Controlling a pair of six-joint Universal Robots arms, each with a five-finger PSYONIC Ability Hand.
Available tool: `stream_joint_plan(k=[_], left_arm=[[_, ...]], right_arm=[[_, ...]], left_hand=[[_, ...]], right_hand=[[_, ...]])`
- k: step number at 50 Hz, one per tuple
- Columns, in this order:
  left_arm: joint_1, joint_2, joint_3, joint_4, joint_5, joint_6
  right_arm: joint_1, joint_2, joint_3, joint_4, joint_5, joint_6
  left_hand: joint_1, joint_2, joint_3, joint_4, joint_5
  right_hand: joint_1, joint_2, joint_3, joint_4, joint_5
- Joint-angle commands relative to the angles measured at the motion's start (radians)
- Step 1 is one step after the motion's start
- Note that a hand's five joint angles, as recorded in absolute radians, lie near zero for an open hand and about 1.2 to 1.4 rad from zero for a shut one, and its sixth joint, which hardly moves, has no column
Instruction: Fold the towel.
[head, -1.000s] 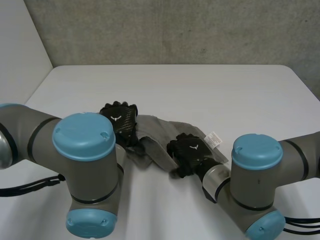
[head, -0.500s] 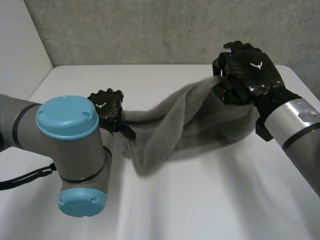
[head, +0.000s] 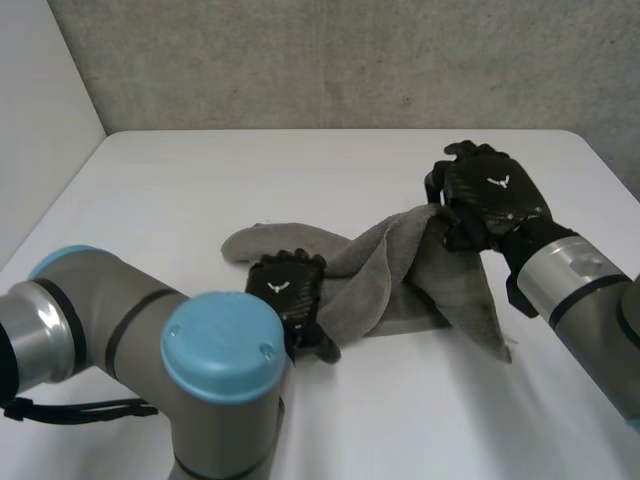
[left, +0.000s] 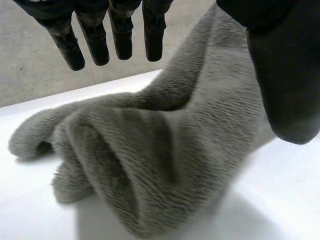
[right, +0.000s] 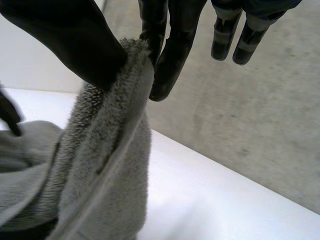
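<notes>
I can read no lettering. Each hand's back carries a small white mark (head: 497, 182), perhaps a winged logo. The towel (head: 390, 275) is grey, fuzzy terry, bunched on the white table (head: 300, 170). My right hand (head: 492, 195) pinches its hemmed edge above the table. My left hand (head: 288, 298) hovers by the near folds, its fingers (left: 120, 35) straight and apart from the thumb.

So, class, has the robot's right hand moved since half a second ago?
Yes. The right hand, pinching the towel, has dropped from across the far edge of the table to just this side of it.
</notes>
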Motion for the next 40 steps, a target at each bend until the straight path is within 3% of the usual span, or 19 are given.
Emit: stream_joint_plan(k=[1,10,12,13,14,15,16,20,26,28,29,31,32,34,40], left_arm=[[-0.026,-0.06,0.02,0.025,-0.008,0.016],[-0.025,-0.178,0.084,0.044,-0.011,0.024],[-0.013,-0.192,0.1,0.05,-0.01,0.067],[-0.013,-0.192,0.1,0.05,-0.01,0.067],[-0.003,-0.193,0.103,0.059,-0.008,0.099],[-0.003,-0.193,0.103,0.059,-0.008,0.099],[0.01,-0.193,0.104,0.076,-0.008,0.129],[0.055,-0.176,0.098,0.108,0.007,0.232],[0.104,-0.097,0.052,0.099,0.065,0.272],[0.133,-0.023,0.0,0.094,0.155,0.266],[0.133,-0.023,0.0,0.094,0.156,0.266],[0.173,0.073,-0.031,0.059,0.243,0.262],[0.173,0.074,-0.031,0.059,0.243,0.262],[0.202,0.139,-0.04,-0.04,0.294,0.266],[0.251,0.169,0.006,-0.215,0.34,0.272]], right_arm=[[-0.018,0.051,-0.055,-0.007,0.123,0.013],[-0.032,0.058,-0.045,-0.004,0.131,0.014],[-0.042,0.056,-0.042,0.0,0.128,0.013],[-0.042,0.056,-0.042,0.0,0.128,0.013],[-0.045,0.055,-0.042,0.0,0.126,0.013],[-0.05,0.051,-0.045,0.005,0.12,0.005],[-0.05,0.051,-0.045,0.005,0.12,0.005],[-0.09,0.032,-0.054,0.028,0.053,-0.004],[-0.159,-0.007,-0.072,0.138,-0.07,-0.058],[-0.205,-0.022,-0.094,0.239,-0.169,-0.134],[-0.205,-0.022,-0.094,0.24,-0.17,-0.134],[-0.228,-0.022,-0.118,0.356,-0.27,-0.252],[-0.228,-0.022,-0.118,0.356,-0.271,-0.253],[-0.251,-0.015,-0.153,0.48,-0.335,-0.414],[-0.283,0.061,-0.206,0.669,-0.351,-0.673]], left_hand=[[-0.101,-0.06,-0.038,-0.047,-0.05],[-0.057,-0.016,-0.038,-0.047,-0.006],[0.357,0.399,-0.038,-0.047,0.409],[0.36,0.401,-0.038,-0.047,0.411],[0.735,0.776,-0.038,-0.047,0.786],[0.738,0.78,-0.038,-0.047,0.79],[0.953,0.995,-0.038,-0.047,1.005],[1.087,1.129,-0.038,-0.047,1.139],[1.117,1.158,-0.038,-0.047,1.168],[1.117,1.158,-0.038,-0.047,1.168],[1.117,1.158,-0.038,-0.047,1.168],[1.117,1.158,-0.038,-0.047,1.168],[1.117,1.158,-0.038,-0.047,1.168],[1.117,1.158,-0.038,-0.047,1.168],[1.117,1.158,-0.038,-0.047,1.168]], right_hand=[[0.101,0.062,0.015,0.029,0.058],[0.101,0.062,0.015,0.029,0.058],[0.101,0.062,0.015,0.029,0.058],[0.101,0.062,0.015,0.029,0.058],[0.101,0.062,0.015,0.029,0.058],[0.101,0.062,0.015,0.029,0.058],[0.101,0.062,0.015,0.029,0.058],[0.101,0.062,0.015,0.029,0.058],[0.101,0.062,0.015,0.029,0.058],[0.101,0.062,0.015,0.029,0.058],[0.101,0.062,0.015,0.029,0.058],[0.101,0.062,0.015,0.029,0.058],[0.101,0.062,0.015,0.029,0.058],[0.101,0.062,0.015,0.029,0.058],[0.101,0.062,0.015,0.029,0.058]])
